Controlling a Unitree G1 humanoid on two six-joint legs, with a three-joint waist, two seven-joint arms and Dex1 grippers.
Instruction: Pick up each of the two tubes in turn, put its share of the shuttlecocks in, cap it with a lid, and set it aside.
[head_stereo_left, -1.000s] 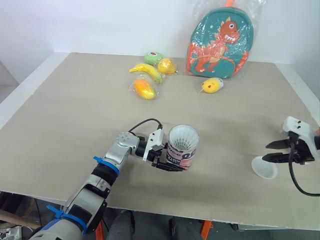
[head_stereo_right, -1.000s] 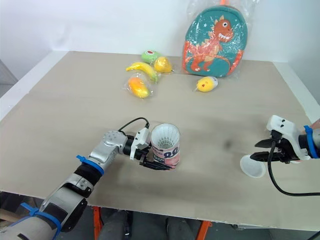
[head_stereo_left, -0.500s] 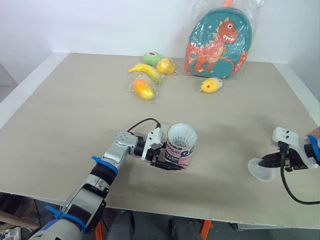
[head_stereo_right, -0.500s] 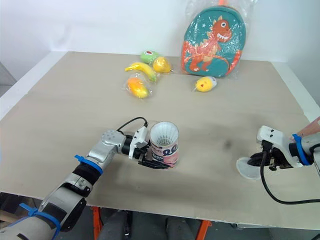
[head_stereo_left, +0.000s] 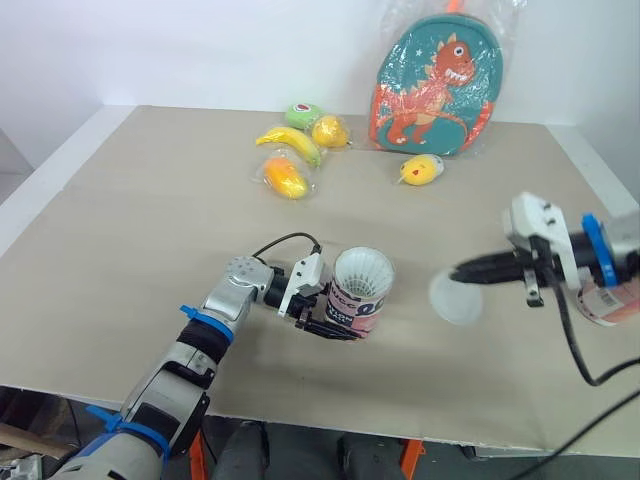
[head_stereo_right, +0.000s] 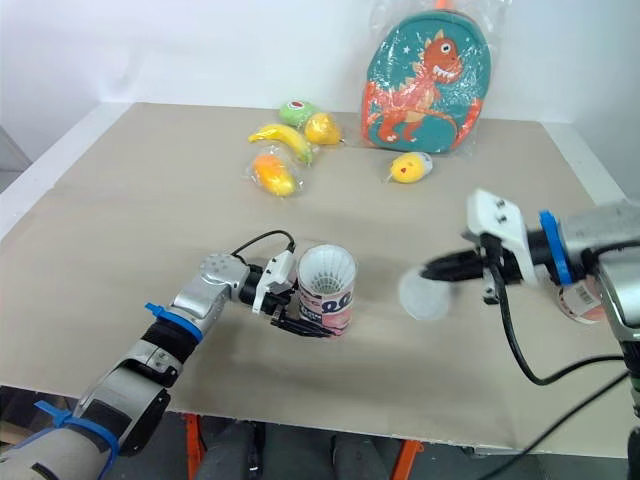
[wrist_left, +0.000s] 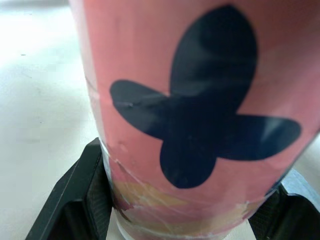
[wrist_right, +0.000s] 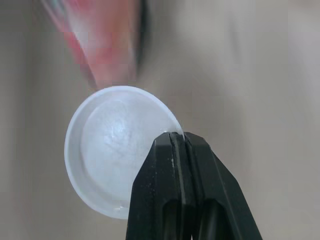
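Note:
A pink tube (head_stereo_left: 358, 300) stands upright on the table (head_stereo_left: 150, 230), with white shuttlecock feathers (head_stereo_left: 363, 271) showing at its open mouth. My left gripper (head_stereo_left: 338, 322) is closed around its lower part; the black fingers (wrist_left: 75, 200) flank the tube (wrist_left: 200, 100) in the left wrist view. My right gripper (head_stereo_left: 464, 271) is shut on the rim of a translucent white lid (head_stereo_left: 456, 298) and holds it in the air to the right of the tube. The right wrist view shows the pinched lid (wrist_right: 112, 145). A second tube (head_stereo_left: 607, 298) stands upright by the right arm at the table's right edge.
At the back stand a dinosaur backpack (head_stereo_left: 437, 85) in plastic wrap, a banana (head_stereo_left: 292, 142), an orange fruit (head_stereo_left: 286, 177), a green one (head_stereo_left: 306, 115) and two yellow ones (head_stereo_left: 333, 131) (head_stereo_left: 423, 170). The table's front edge is close below the tube.
My right gripper closed on the lid at the table's right side, lifted it off the surface and carried it left toward the tube. The left gripper and its tube stayed put.

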